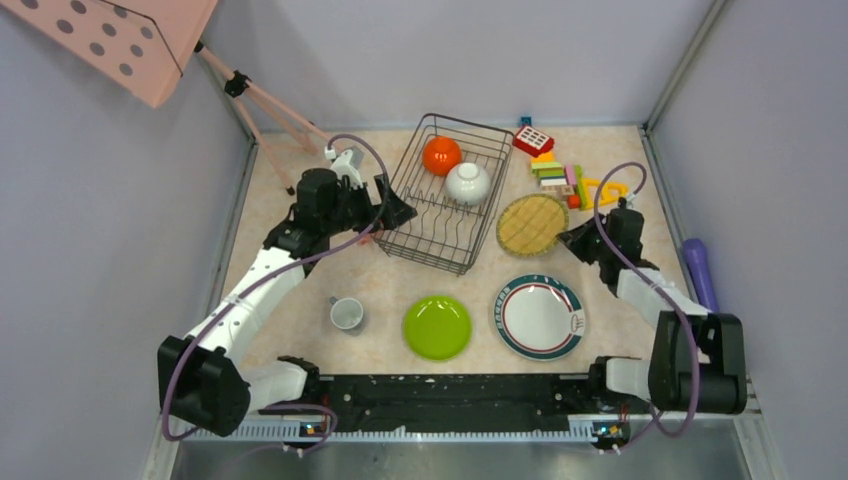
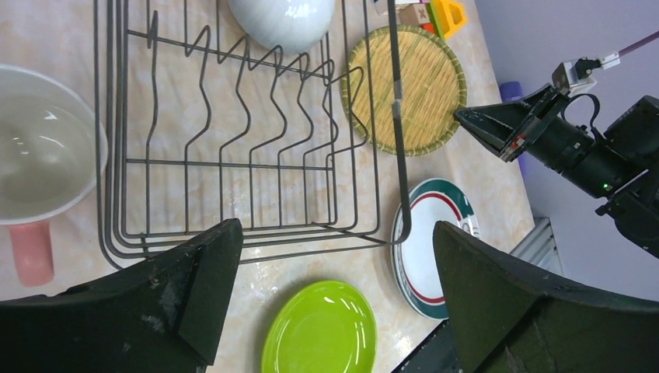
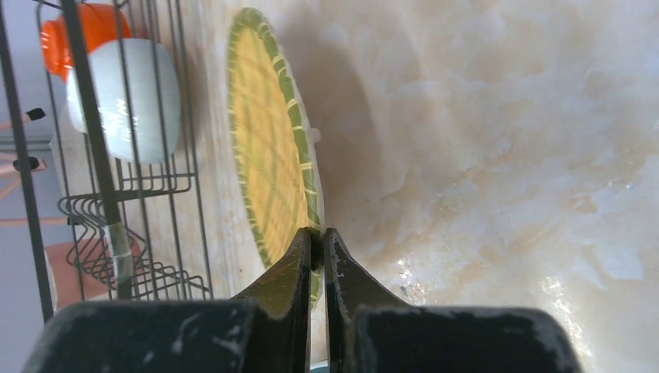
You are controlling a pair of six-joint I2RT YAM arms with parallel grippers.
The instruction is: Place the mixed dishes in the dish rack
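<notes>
The dark wire dish rack (image 1: 400, 215) holds the orange bowl (image 1: 441, 155) and a whitish bowl (image 1: 467, 183). My right gripper (image 1: 572, 240) is shut on the rim of the round woven straw mat (image 1: 531, 223), tilted up beside the rack; it also shows in the right wrist view (image 3: 268, 155). My left gripper (image 1: 400, 212) is open and empty at the rack's left side. The lime-green plate (image 1: 437, 326), the white plate with dark green-red rim (image 1: 538, 316) and a whitish cup with a grey handle (image 1: 346, 314) lie on the table in front.
Colourful toy blocks (image 1: 560, 175) lie behind the mat. A pink tripod stand (image 1: 262, 110) is at the back left. A purple object (image 1: 699, 270) lies by the right wall. Grey walls enclose the table.
</notes>
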